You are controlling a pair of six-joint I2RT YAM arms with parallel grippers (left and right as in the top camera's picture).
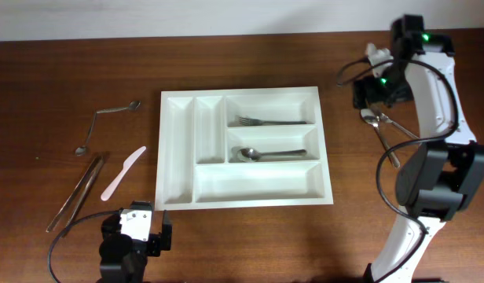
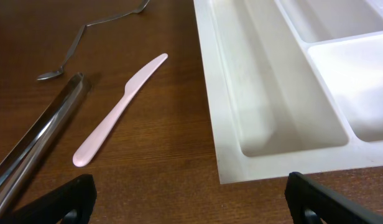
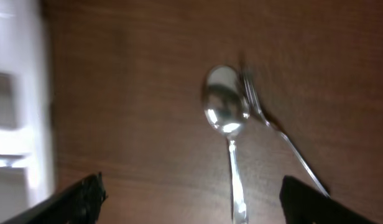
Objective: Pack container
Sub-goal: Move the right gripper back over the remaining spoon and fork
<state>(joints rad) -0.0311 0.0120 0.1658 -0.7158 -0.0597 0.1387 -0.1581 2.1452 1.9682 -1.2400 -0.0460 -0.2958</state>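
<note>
- Left gripper [image 1: 138, 220] at near table edge, jaws wide, nothing held; container [image 1: 246, 202] just beyond it, slightly right.
- Dark wood table [image 1: 53, 79]; white wall [image 1: 187, 16] along far side.
- Container sits mid-table, fork [image 1: 262, 121] and spoon [image 1: 265, 152] in its two short compartments.
- Right gripper [image 1: 375, 94] off container's far right corner, jaws wide, empty, above loose spoon [image 3: 226, 109].
</note>
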